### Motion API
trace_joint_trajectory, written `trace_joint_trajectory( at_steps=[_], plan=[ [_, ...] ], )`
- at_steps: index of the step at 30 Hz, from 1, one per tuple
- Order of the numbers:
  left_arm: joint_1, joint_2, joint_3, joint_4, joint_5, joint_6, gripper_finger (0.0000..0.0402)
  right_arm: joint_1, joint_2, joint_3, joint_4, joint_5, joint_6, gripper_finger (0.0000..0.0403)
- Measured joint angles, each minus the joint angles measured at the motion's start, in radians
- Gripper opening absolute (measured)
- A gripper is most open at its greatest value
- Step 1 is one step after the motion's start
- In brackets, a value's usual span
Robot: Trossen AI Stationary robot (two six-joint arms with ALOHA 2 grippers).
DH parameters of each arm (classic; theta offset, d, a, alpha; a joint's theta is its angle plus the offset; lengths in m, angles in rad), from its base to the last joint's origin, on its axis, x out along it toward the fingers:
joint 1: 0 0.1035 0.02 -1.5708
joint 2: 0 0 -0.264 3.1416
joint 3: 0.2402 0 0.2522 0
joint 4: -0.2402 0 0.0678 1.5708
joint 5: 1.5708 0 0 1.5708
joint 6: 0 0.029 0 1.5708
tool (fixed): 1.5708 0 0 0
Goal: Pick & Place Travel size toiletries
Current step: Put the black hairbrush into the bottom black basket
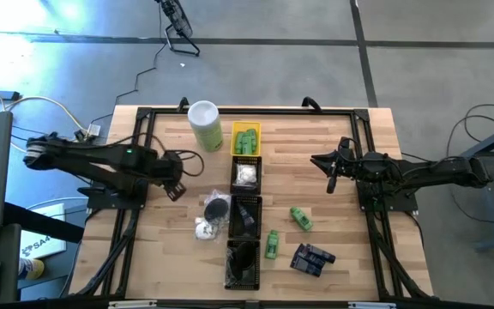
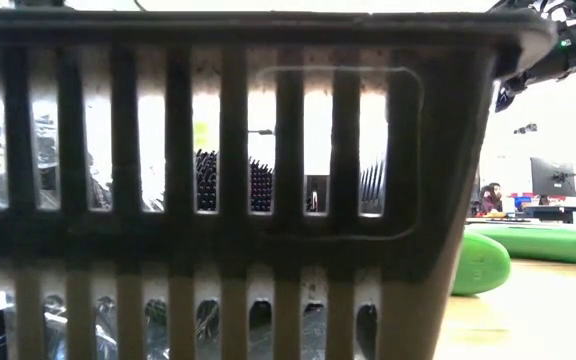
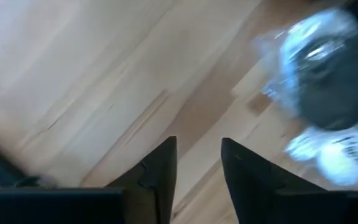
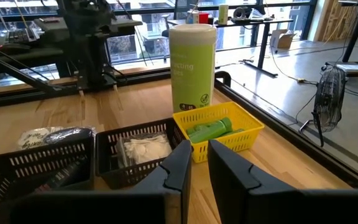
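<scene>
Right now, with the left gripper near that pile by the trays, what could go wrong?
1. The left gripper holds nothing, and the black puck lies against a white wrapped piece; a grab could catch both or slip on the crinkly wrap.
2. The pile sits against the black tray, so a reach could nudge the tray.
3. Green bottles and the dark packets lie loose on the right, easy to knock.

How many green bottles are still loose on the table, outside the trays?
2: one green bottle right of the tray row, another nearer the black trays. Others may be hidden.
</scene>
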Motion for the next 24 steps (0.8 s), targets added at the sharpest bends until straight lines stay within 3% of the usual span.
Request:
trace_joint_trajectory(
  at_steps=[11, 16, 24],
  plan=[
    [0.0, -0.344, -0.3, 0.492, 0.092, -0.13, 0.0097, 0.0, 0.0, 0.0, 0.002, 0.0, 0.001, 0.0046],
    [0.0, -0.37, -0.382, 0.566, 0.105, -0.15, 0.0097, 0.0, 0.0, 0.0, 0.002, 0.0, 0.001, 0.0046],
    [0.0, -0.354, -0.404, 0.578, 0.105, -0.15, 0.0097, 0.0, 0.0, 0.0, 0.002, 0.0, 0.002, 0.0046]
  ],
)
